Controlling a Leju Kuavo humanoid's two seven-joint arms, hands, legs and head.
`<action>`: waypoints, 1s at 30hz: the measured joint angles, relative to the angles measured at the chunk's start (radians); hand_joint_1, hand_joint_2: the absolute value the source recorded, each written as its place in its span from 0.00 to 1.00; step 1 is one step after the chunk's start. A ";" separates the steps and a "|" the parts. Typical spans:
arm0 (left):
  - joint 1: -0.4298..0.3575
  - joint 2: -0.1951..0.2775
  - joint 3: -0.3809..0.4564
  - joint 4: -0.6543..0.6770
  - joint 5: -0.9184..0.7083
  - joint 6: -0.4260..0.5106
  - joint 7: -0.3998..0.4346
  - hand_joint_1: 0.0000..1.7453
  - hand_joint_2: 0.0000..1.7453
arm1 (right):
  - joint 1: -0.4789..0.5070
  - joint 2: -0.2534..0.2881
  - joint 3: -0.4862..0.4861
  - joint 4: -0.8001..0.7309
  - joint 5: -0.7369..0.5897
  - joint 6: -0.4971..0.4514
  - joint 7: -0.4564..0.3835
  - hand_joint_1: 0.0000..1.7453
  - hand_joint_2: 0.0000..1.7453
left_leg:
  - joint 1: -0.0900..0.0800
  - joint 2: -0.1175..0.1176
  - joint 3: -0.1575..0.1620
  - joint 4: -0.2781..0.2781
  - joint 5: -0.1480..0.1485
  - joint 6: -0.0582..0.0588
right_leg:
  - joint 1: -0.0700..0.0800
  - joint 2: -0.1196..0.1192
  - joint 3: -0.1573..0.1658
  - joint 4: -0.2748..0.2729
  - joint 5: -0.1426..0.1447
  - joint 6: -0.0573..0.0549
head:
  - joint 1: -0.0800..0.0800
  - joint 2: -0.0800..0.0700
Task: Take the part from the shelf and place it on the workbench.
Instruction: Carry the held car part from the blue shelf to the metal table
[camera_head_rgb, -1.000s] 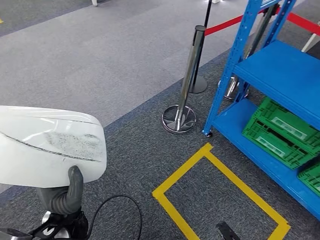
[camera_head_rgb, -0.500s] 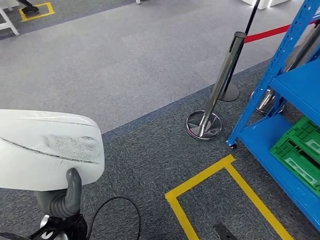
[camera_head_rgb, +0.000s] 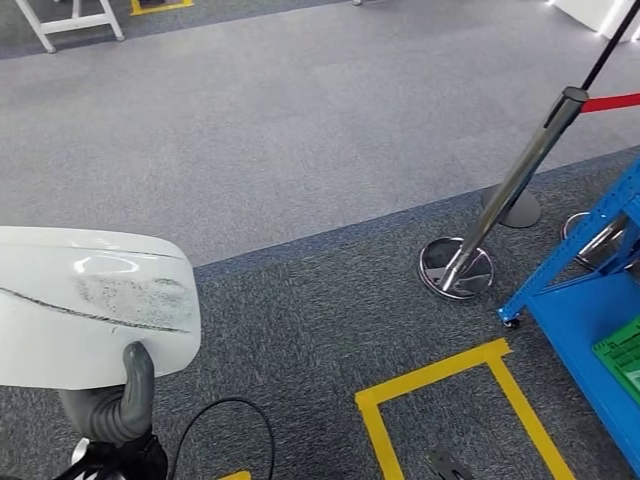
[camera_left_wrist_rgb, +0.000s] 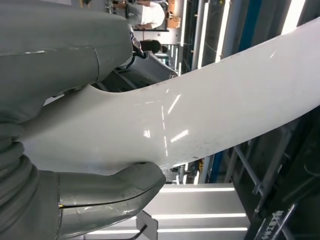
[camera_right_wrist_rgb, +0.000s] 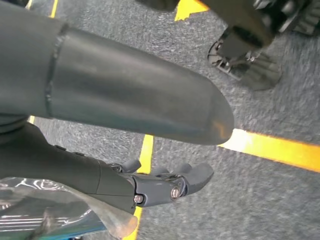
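Large glossy white curved panel part (camera_head_rgb: 90, 305) sits low on the left, over grey carpet (camera_head_rgb: 302, 150), thumb clamped on its near edge by left hand (camera_head_rgb: 113, 405). Right hand (camera_right_wrist_rgb: 158, 182) hangs above yellow floor tape (camera_right_wrist_rgb: 271, 150), fingers extended, empty. Blue metal shelf (camera_head_rgb: 581, 310) stands far right.

The left robot hand (camera_head_rgb: 113, 405) has a thick matte grey thumb over a grey ribbed cover, with a black cable (camera_head_rgb: 219, 425) looping off at 3 o'clock. The right robot hand (camera_right_wrist_rgb: 124, 145) has darker fingers (camera_right_wrist_rgb: 170, 185) with small silver screws.
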 joint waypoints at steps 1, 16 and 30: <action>0.000 -0.001 0.001 -0.002 -0.001 0.000 0.000 1.00 1.00 | -0.002 0.000 0.000 0.000 0.000 0.001 0.000 0.00 0.00 | 0.004 -0.011 0.003 -0.006 0.003 0.006 | -0.002 0.027 -0.011 0.024 -0.016 0.003 | 0.002 0.000; 0.004 -0.001 0.008 -0.010 -0.014 0.000 0.000 1.00 1.00 | -0.003 0.000 0.008 0.000 0.003 0.008 0.007 0.00 0.00 | 0.013 -0.138 0.005 0.008 -0.004 0.002 | -0.011 0.171 -0.064 0.032 0.049 0.008 | 0.010 0.000; 0.003 -0.002 0.016 -0.037 -0.038 -0.032 0.004 1.00 1.00 | -0.003 0.012 0.026 0.000 -0.005 0.021 0.006 0.00 0.00 | -0.011 0.016 0.007 0.007 -0.013 0.000 | 0.010 -0.015 -0.013 0.004 0.013 -0.017 | -0.002 0.000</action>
